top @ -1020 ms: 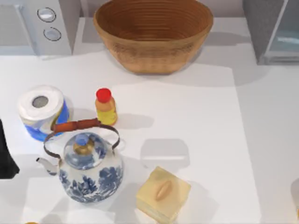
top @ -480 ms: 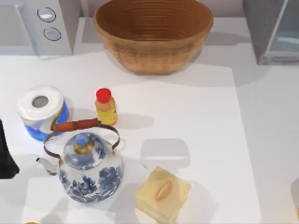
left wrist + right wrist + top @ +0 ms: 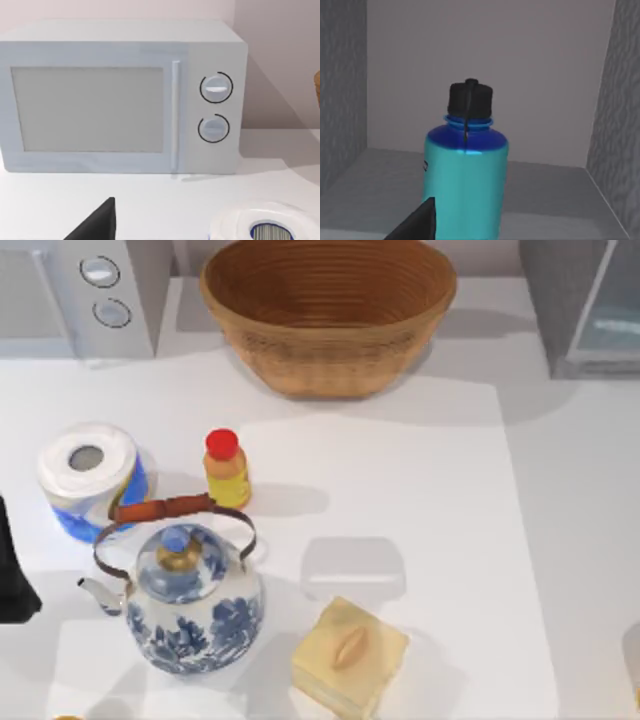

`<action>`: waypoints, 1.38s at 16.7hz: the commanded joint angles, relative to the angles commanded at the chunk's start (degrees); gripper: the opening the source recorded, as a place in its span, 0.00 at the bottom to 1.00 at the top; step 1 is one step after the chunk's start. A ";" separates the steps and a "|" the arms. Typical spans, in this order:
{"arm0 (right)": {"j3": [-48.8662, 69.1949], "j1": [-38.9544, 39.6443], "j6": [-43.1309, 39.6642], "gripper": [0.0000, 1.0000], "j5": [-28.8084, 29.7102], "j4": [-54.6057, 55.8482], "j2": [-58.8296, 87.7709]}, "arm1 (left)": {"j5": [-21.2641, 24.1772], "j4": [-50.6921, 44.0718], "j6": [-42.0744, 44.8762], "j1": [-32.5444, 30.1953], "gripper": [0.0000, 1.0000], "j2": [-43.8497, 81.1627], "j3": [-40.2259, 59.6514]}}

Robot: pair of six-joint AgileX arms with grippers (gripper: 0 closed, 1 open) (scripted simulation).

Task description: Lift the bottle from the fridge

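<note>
Blue and round, with a black cap and a teal band, the small bottle (image 3: 466, 175) stands upright on the floor of the large grey boxy fridge (image 3: 585, 305), which sits at the far right corner of the white counter (image 3: 420, 480). The right wrist view looks straight at it from close, between the mottled grey inner walls. A dark fingertip shows at the edge of this view, but I cannot tell if the right end effector is wide or narrow. To do this step well, I think the fingers should go around the teal band below the shoulder, close firmly, then rise straight so the cap does not hit the fridge. The left arm (image 3: 15, 570) stays parked at the counter's left edge, facing the white microwave with two round dials (image 3: 122, 97)
</note>
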 joint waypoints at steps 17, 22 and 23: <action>23.37 16.06 1.07 1.00 15.77 -11.97 19.05 | 0.00 0.00 0.00 0.00 1.00 0.00 0.00; 34.89 17.10 1.03 1.00 16.85 -17.33 24.45 | 0.00 0.00 0.00 0.00 1.00 0.00 0.00; 36.95 17.32 1.02 1.00 17.09 -18.49 25.41 | 0.00 0.00 0.00 0.00 1.00 0.00 0.00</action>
